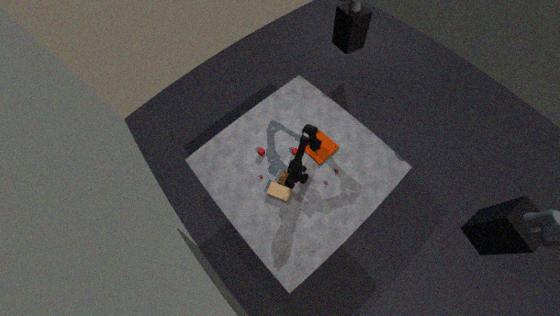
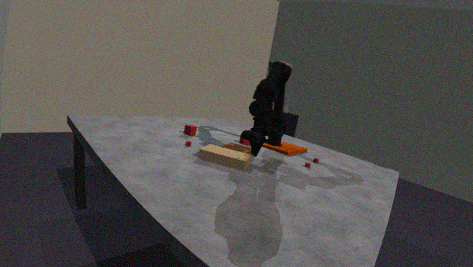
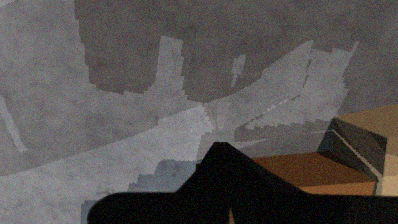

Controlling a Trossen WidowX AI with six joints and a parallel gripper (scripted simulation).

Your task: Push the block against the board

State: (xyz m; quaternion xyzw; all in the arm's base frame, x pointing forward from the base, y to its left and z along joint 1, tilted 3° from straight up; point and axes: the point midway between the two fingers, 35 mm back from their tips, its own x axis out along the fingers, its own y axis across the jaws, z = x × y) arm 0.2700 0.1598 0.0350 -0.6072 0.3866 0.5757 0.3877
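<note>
A black robot arm [image 1: 300,153] [image 2: 267,91] leans over a pale gray tabletop [image 1: 239,152] [image 2: 329,217], its gripper [image 1: 289,185] [image 2: 255,154] [image 3: 219,148] clenched with nothing between the fingers and lowered beside a brown square block [image 1: 283,177] [image 2: 237,147] [image 3: 312,169]. The block, the piece to be pushed, lies flat along one long side of a pale wooden board [image 1: 279,191] [image 2: 225,156] [image 3: 392,145], toward the end nearest the gripper. Most of the approach appears done: block and board are close together, and both rest on the table, neither one lifted. Whether a whole side of the block meets the board cannot be told; the wrist view shows a dark strip where the two come together, which may be shadow or a narrow gap. An even edge is likewise unconfirmed, with the arm covering part of that corner from above. What remains, by this evidence, is to square the block to the board, bring one pair of edges into line and withdraw the gripper, which is near both pieces. Red cubes [image 1: 261,152] [image 2: 190,130] sit well apart from the board, and the arm's orange base plate [image 1: 328,149] [image 2: 295,149] lies beyond the work.
</note>
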